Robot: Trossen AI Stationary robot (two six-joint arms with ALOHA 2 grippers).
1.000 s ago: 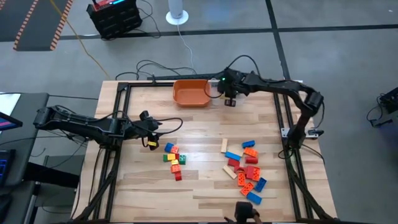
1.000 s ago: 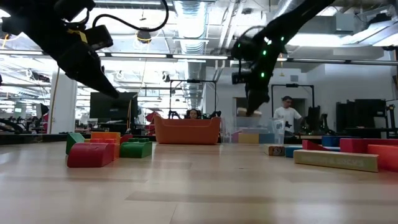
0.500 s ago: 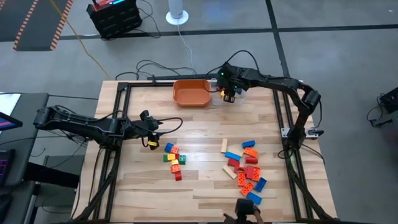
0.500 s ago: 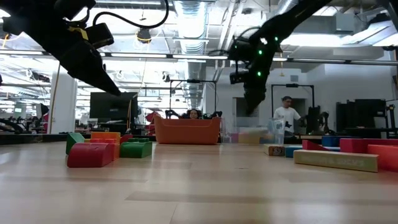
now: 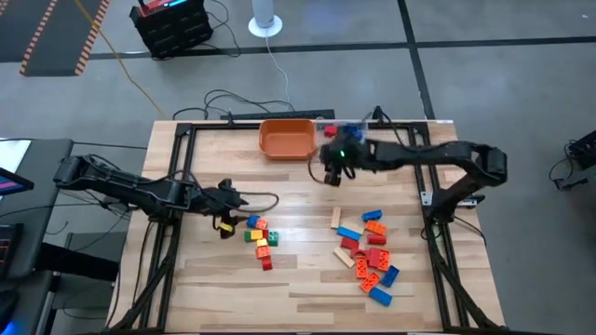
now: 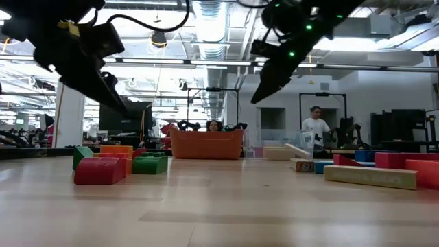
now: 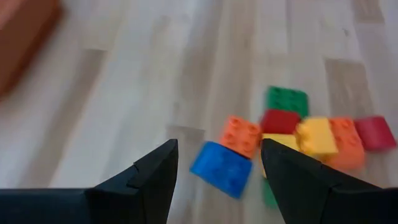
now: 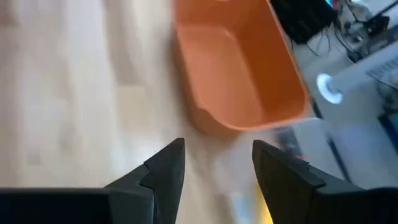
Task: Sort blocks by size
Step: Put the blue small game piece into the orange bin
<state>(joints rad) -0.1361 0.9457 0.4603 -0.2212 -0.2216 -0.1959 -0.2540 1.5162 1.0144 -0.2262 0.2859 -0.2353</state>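
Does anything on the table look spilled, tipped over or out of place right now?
Nothing stands out. The blocks lie in two loose groups, small ones and longer ones; the orange bowl sits upright, and both grippers, left and right, are open and empty.

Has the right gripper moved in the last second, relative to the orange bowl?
Yes. In the high view the right gripper has left the far edge beside the orange bowl and now hangs nearer the table's middle, open and empty.
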